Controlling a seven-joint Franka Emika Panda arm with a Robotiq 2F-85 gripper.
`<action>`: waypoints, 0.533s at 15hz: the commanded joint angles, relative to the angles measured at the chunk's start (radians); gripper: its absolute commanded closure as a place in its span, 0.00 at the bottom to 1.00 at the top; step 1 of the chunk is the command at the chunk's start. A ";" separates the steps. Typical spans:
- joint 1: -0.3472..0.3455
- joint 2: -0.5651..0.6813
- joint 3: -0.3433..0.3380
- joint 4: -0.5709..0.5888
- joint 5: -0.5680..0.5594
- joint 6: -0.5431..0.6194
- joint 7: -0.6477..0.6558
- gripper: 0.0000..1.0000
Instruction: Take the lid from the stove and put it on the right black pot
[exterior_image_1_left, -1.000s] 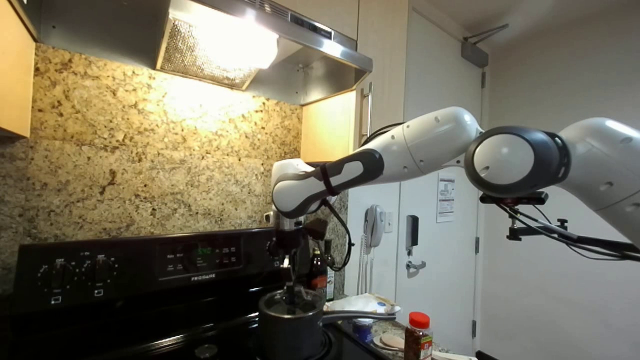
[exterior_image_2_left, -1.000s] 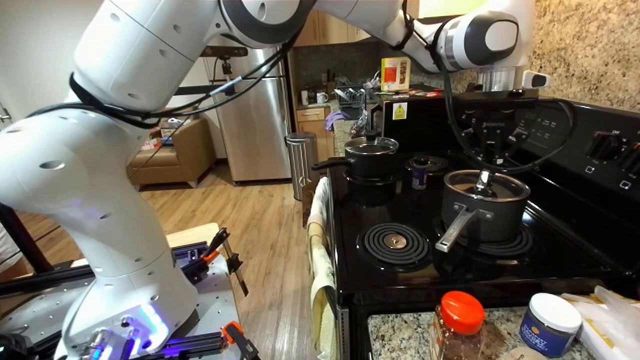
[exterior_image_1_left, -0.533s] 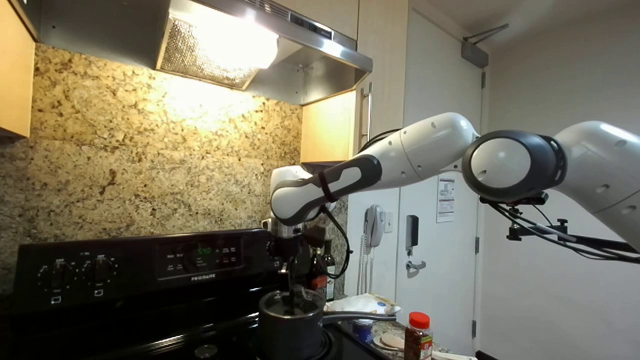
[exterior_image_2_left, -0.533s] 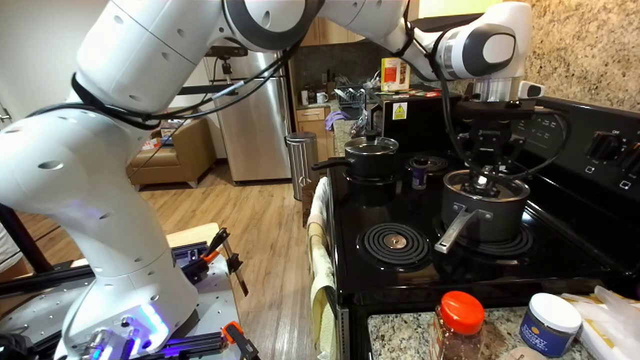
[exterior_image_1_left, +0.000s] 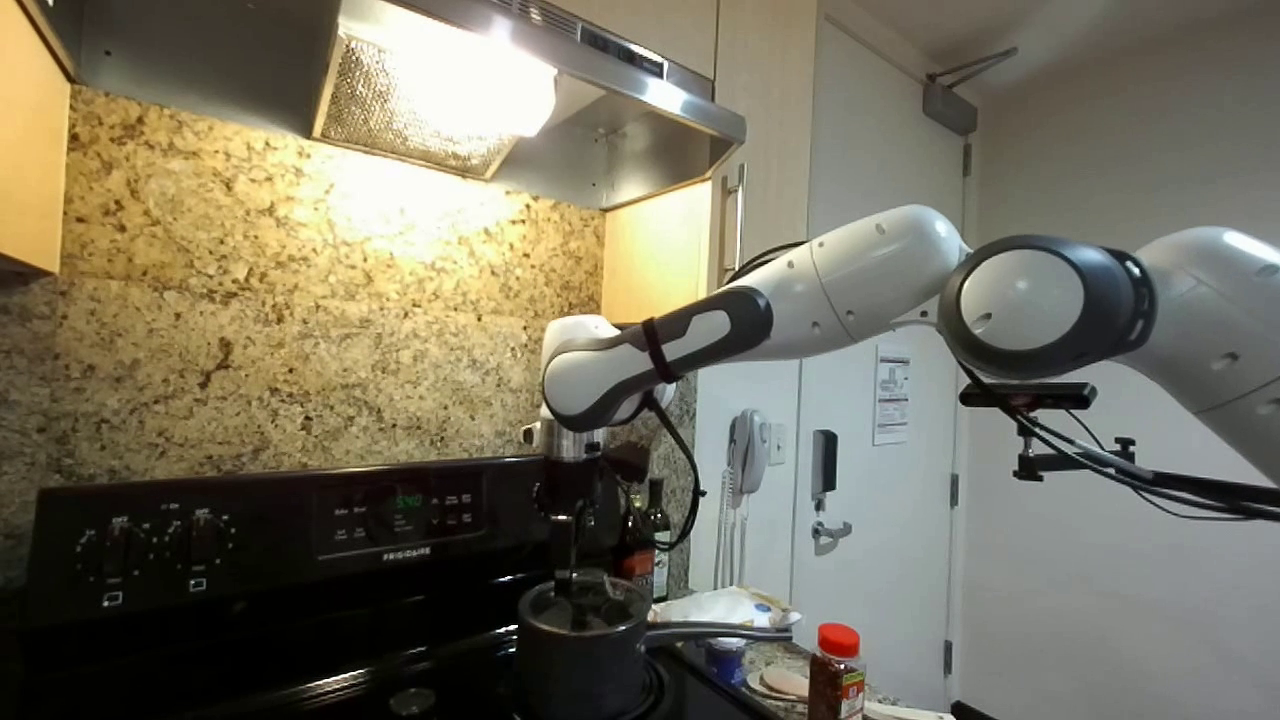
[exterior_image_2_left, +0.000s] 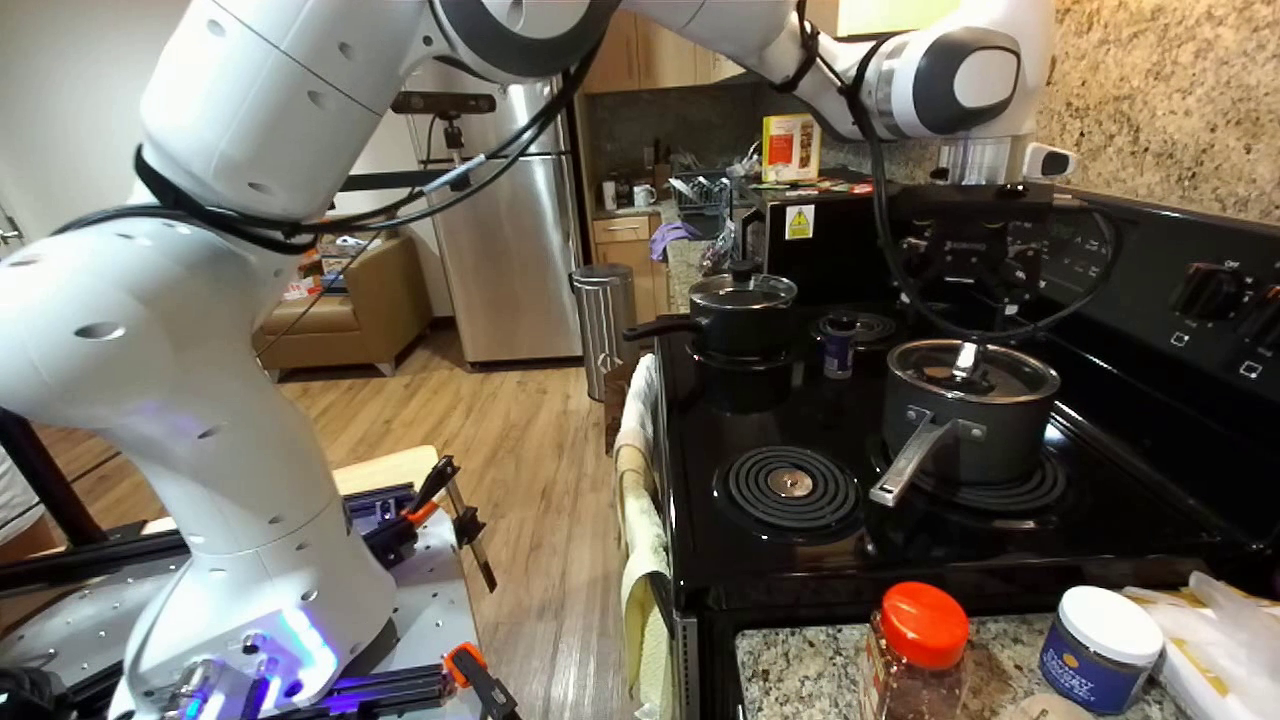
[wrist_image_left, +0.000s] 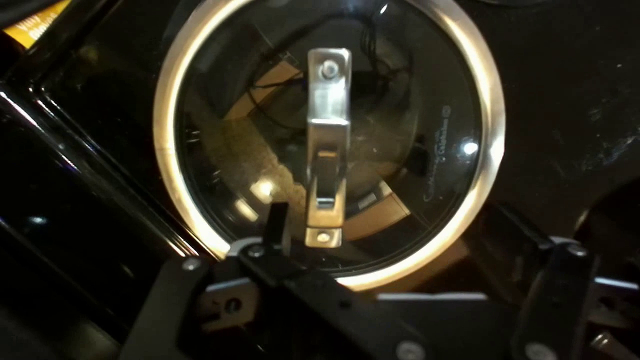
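Up from the black pot (exterior_image_2_left: 985, 450) went the fingers (wrist_image_left: 276, 227), spread wide and holding nothing, while the lid (wrist_image_left: 327, 135) sits flat on that pot, placed so, I guess, to cover it.

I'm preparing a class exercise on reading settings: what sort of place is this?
Very likely a kitchen, perhaps in a home: it has a black coil stove, a lit range hood above that, and a silver refrigerator.

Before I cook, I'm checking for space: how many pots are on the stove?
2. In an exterior view, the black-handled pot stands at the far front of the stove; the metal-handled pot stands nearer, toward the control panel. None seems hidden.
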 joint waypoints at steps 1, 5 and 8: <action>0.015 -0.113 -0.005 -0.085 -0.002 -0.088 0.026 0.00; 0.044 -0.248 0.002 -0.209 -0.012 -0.187 0.014 0.00; 0.060 -0.354 0.004 -0.369 0.003 -0.165 0.033 0.00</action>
